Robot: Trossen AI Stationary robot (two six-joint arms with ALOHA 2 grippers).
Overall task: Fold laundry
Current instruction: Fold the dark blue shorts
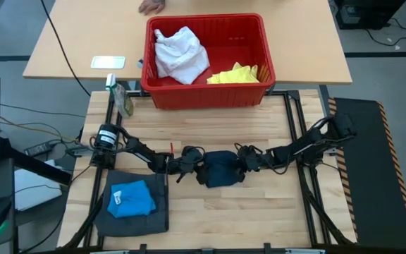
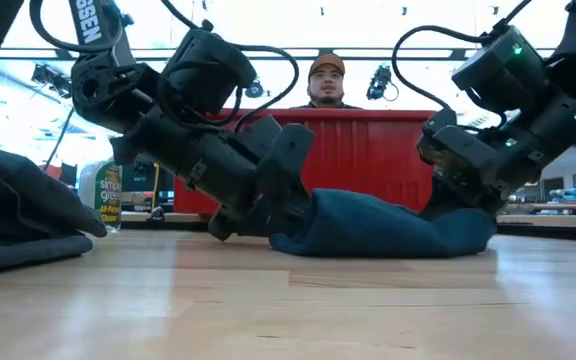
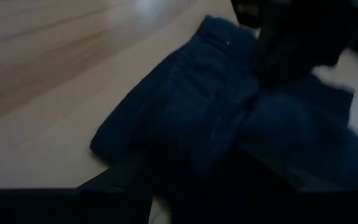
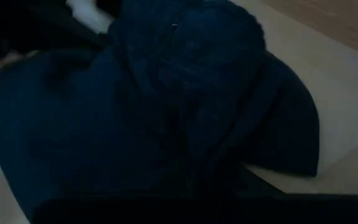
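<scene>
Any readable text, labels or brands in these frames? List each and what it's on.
"SSEN": white letters on the left arm at the top of the low view, cut off by the frame edge.
"simple green": label on the spray bottle behind the table edge; the smaller print below is too small to read.
Cap of the person behind the red basket: emblem too small to read.
Wrist views: no text.

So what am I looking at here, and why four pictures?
Two robot arms work at a wooden table. One camera looks down from above, one sits at table height, one rides on each wrist. Both grippers meet at a navy garment mid-table: the left gripper at one end, the right gripper shut on the other. Folded grey and blue garments lie near the left arm. The red basket behind holds white and yellow ones.
</scene>
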